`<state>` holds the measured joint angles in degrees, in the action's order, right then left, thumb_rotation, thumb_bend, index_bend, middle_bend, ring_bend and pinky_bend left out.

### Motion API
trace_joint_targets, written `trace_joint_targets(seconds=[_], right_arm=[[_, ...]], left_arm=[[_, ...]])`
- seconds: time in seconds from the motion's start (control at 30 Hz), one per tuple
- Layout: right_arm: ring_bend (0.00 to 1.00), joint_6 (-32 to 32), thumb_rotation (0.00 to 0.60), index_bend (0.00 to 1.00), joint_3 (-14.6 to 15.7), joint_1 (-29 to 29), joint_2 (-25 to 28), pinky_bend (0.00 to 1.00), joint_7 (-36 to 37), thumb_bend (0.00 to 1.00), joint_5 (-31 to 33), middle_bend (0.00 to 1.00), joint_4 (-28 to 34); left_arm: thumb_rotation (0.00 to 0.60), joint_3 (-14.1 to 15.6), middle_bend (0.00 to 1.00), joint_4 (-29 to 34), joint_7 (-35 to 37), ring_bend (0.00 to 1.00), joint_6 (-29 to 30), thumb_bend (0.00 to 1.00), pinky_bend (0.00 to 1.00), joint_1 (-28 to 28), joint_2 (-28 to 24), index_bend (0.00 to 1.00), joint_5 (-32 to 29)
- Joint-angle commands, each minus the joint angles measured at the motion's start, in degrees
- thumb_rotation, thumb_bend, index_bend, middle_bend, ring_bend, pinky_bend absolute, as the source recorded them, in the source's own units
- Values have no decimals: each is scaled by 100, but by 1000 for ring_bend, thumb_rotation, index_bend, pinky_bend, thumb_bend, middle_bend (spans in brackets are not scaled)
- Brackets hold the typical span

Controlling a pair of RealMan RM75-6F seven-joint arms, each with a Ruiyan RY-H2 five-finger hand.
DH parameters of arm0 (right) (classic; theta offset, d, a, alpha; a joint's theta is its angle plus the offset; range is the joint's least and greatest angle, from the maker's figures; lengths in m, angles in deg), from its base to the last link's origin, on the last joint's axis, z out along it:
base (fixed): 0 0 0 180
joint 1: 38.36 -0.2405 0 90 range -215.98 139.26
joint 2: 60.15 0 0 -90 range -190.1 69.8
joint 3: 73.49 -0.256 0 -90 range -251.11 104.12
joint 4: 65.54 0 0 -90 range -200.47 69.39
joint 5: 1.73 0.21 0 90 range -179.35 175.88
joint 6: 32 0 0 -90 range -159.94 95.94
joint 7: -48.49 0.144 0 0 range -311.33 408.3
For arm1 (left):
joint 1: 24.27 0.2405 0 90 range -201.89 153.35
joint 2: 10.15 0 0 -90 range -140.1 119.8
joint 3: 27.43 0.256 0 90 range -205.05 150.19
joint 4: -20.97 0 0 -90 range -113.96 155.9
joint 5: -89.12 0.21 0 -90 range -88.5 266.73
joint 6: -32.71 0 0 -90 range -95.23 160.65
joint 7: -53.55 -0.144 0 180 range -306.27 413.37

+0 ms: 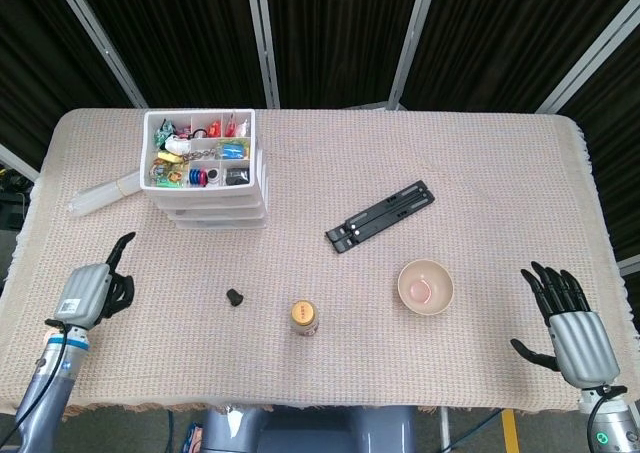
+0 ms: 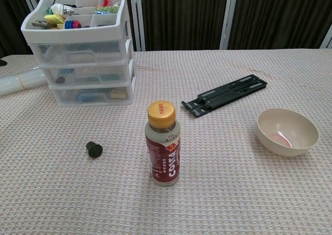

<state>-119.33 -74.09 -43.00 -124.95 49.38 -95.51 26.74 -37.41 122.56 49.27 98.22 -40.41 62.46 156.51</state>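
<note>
Currently the left hand hovers with fingers curled in, holding nothing. A small black cap lies on the tablecloth to its right, before the bottle. The right hand rests spread, well apart.

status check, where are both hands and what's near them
Left hand curled in, holding nothing, over the table's left side. Right hand open at the near right corner. Small black cap to the right of the left hand, bowl nearest the right; neither touched.
</note>
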Motion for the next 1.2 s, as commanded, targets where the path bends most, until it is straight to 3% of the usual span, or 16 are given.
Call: trace_joint_targets(seconds=[0.03, 0.27, 0.57, 1.2], right_arm=[[0, 2, 600, 16, 3, 0, 6, 0, 12, 77, -2, 0, 4], [0, 21, 600, 16, 10, -4, 22, 0, 40, 78, 0, 0, 11], [0, 40, 600, 17, 11, -12, 34, 0, 75, 77, 4, 0, 15], [0, 60, 600, 16, 29, -14, 45, 0, 111, 76, -5, 0, 28]], left_arm=[[600, -497, 958, 287, 324, 852, -829, 725, 731, -521, 270, 0, -1216], [600, -810, 963, 14, 343, 854, -1437, 736, 731, -1112, 679, 0, -2435], [600, -1008, 966, -392, 420, 857, -1738, 736, 732, -1651, 1227, 0, -3289], [600, -1068, 966, -1085, 679, 858, -1406, 736, 732, -1875, 1813, 0, -3128]])
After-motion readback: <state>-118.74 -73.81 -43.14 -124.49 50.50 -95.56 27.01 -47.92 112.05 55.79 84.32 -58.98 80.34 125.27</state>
